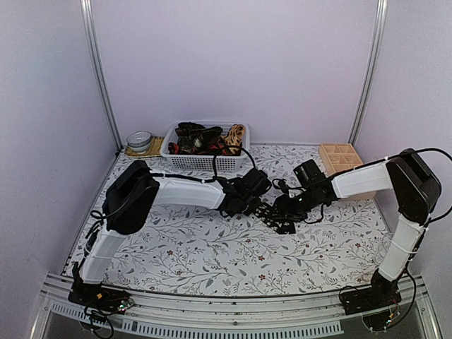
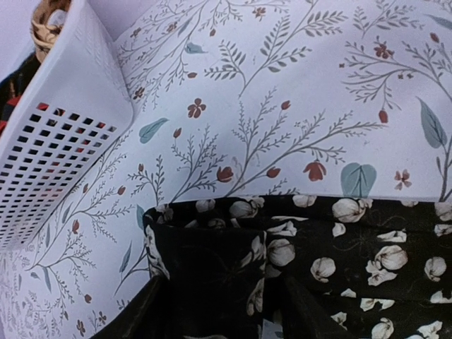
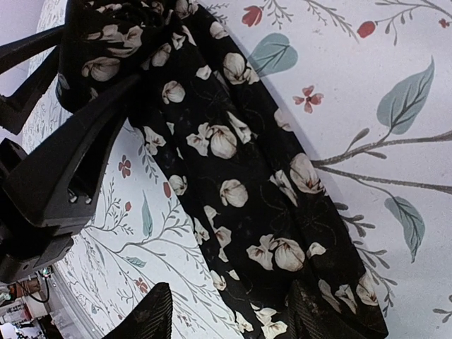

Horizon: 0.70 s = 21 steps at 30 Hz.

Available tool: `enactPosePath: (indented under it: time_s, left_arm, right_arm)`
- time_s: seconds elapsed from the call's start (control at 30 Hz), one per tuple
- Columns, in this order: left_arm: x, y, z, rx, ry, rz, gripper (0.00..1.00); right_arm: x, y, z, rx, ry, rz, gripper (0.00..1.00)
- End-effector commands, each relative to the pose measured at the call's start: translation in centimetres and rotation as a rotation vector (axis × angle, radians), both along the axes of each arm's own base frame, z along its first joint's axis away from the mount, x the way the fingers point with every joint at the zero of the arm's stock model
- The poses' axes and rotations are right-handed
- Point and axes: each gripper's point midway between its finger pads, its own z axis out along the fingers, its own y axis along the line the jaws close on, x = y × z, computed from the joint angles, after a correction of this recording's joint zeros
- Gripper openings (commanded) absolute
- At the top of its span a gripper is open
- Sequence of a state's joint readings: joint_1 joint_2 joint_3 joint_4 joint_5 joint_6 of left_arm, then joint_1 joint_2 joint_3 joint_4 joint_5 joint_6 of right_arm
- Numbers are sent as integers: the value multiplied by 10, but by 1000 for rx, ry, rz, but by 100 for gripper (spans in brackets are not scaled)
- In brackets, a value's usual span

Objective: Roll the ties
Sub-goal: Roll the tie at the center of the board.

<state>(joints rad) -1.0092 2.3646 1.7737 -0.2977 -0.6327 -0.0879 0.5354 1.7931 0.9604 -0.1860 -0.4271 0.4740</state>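
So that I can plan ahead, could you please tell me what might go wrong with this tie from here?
The folded end of the black floral tie at the left claw looks loose and may unroll. The right claw hovers right beside it, so the two could collide. The white basket nearby could get bumped.

Open passage is seen over the near half of the desk [image 1: 212,272], between the two arm bases. The middle is blocked: the left end effector [image 1: 260,205] and the right end effector [image 1: 281,217] are set almost tip to tip over the black flowered tie [image 1: 286,224], and both forearms are stretched across the desk at that depth. The back edge is barred by a white basket [image 1: 201,161] (shown close beside the left wrist, apart from the tie), with a stack of bowls at its left and a wooden box [image 1: 339,157] at the right corner. A bare strip is seen between basket and box.
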Motion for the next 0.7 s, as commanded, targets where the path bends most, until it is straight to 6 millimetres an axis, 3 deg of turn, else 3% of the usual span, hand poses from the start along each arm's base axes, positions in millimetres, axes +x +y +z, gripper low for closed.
enactPosePath:
  time_s: [0.0,0.3,0.67]
  left_arm:
    - [-8,-13,8,-40,12,-48,57]
    - [-10,-21,32,-104,12,-85,65]
    - [-14,-27,81,-296,41,-152,87]
  right_arm:
    - [2,-12,11,-56,-13,-28,58]
    - [20,-5,55,-3,-84,-34,62]
    - [46,4,92,80,-139,-85,66]
